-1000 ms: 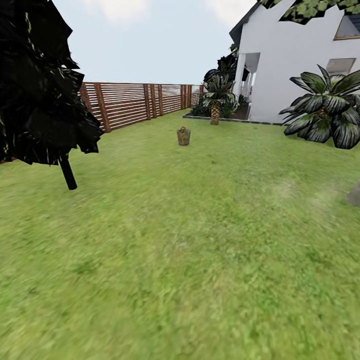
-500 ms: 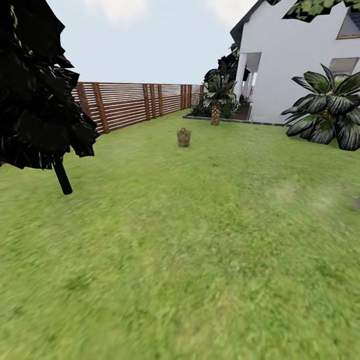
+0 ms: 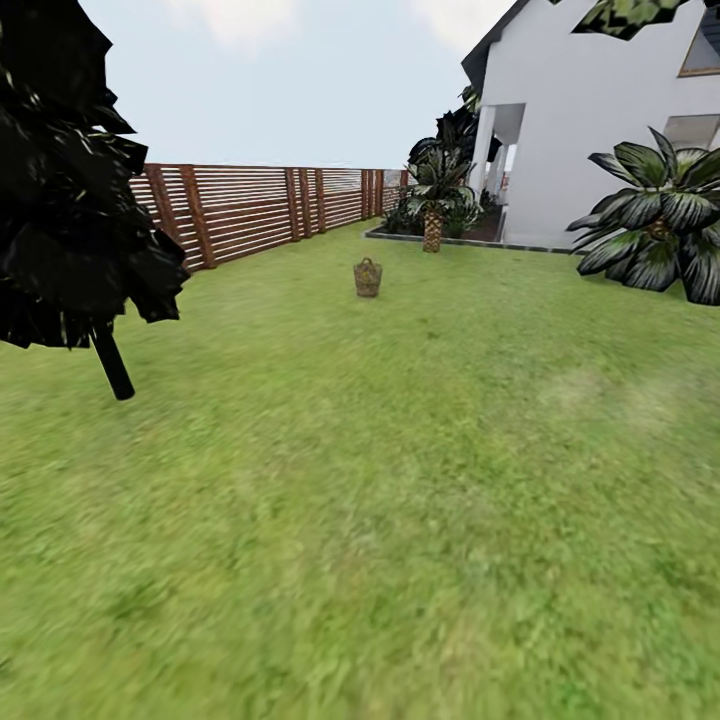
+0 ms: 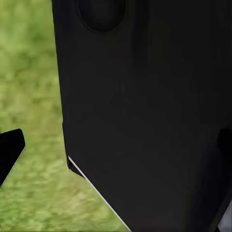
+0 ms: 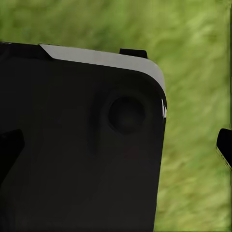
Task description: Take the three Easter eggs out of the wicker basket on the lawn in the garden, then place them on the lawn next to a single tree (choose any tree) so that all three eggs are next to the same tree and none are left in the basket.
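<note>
The wicker basket (image 3: 367, 277) stands small and far off on the lawn (image 3: 400, 480), straight ahead in the head view, in the fenced garden. The Easter eggs are hidden at this distance; I cannot tell whether they lie in the basket. The tree is in view at the near left. In the left wrist view, two black fingertips (image 4: 10, 149) stand far apart at the picture's edges over grass, with a black body panel (image 4: 145, 106) of the robot behind them. The right wrist view has the same layout, with its fingertips (image 5: 224, 145) wide apart and nothing held.
A dark-leaved tree on a thin black stem (image 3: 110, 365) stands at the near left. A brown slat fence (image 3: 250, 210) runs along the left. Short palms (image 3: 433, 215) and a large one (image 3: 660, 225) flank a white house (image 3: 590, 110) at the right.
The whole head view has shifted as the camera moves forward: the dark tree slides left and lower, the big palm drifts right, and a grey stone has left the right edge.
</note>
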Robot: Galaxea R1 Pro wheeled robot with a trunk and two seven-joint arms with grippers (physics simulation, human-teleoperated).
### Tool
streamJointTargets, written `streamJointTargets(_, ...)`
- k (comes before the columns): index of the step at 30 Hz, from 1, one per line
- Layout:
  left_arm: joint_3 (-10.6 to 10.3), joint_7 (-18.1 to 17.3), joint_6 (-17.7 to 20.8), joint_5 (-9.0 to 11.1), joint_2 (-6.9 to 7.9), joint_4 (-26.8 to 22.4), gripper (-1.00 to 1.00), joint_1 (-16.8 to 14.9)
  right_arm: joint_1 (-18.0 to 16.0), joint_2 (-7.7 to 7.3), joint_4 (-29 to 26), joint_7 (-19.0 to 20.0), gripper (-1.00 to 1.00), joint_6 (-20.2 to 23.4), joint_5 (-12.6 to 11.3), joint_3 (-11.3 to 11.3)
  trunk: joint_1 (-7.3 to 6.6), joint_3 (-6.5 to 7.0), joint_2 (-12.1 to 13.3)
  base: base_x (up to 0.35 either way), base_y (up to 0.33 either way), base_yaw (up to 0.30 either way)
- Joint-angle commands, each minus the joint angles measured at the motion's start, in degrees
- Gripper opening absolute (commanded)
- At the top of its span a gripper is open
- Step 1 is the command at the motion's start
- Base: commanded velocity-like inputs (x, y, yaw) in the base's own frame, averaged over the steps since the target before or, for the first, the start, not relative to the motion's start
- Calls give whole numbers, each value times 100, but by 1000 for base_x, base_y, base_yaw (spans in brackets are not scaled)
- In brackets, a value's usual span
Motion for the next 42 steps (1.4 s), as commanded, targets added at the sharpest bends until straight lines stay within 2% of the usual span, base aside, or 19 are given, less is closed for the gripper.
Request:
streamJointTargets(1, 3, -5, -2, 8, 0, -11, 100, 4, -3, 0, 5, -3, 100, -16, 29, 9, 4, -4, -2, 339, 0, 0)
streamJointTargets(42, 4, -5, -2, 10, 0, -9, 100, 4, -3, 0, 13, -3, 100, -16, 23, 14, 4, -4, -2, 339, 0, 24)
